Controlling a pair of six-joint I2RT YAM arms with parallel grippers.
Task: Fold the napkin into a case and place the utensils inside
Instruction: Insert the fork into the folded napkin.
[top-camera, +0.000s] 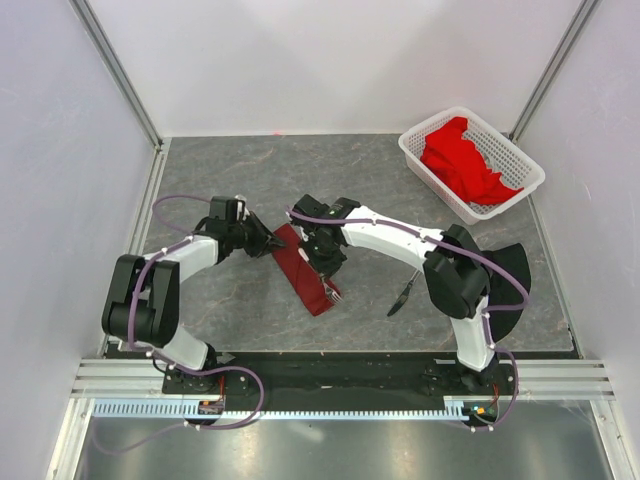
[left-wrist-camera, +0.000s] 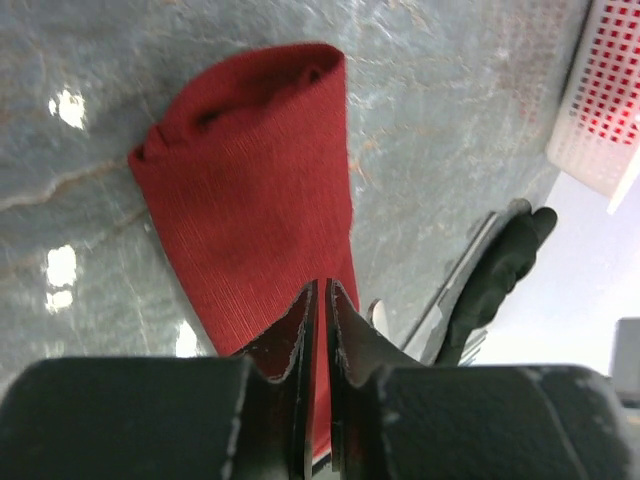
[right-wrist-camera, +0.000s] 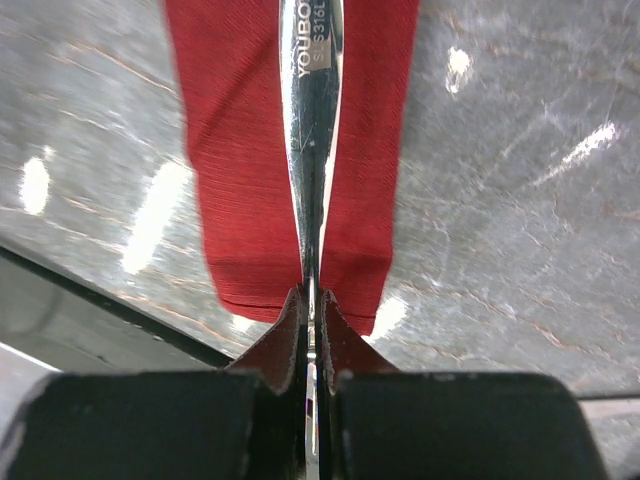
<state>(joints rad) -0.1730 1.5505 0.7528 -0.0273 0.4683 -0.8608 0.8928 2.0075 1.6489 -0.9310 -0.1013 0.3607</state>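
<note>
Starting at the near edge of the worktop (top-camera: 240, 170), both arm bases sat side by side. A little way in lay a loose second utensil (top-camera: 403, 296), on its own under the right arm and well apart from the cloth. It was a knife.

Left of that was the napkin (top-camera: 308, 283), already folded into a long narrow maroon strip lying diagonally mid-worktop. The right fingers (right-wrist-camera: 280, 345) were over its near half, clamped tight on the handle of a silver utensil (right-wrist-camera: 310, 120). That one ran straight down the middle of the strip, lengthwise. I couldn't tell if it was resting on the cloth or just above it.

The left fingers (left-wrist-camera: 295, 330) were at the strip's far-left end, nearly together with only a thin slit and red showing through it. Honestly couldn't tell if they had any cloth pinched.

Way back in the far right corner stood a white lattice basket (top-camera: 440, 190) with a bright red cloth (top-camera: 462, 160) bunched inside.
</note>
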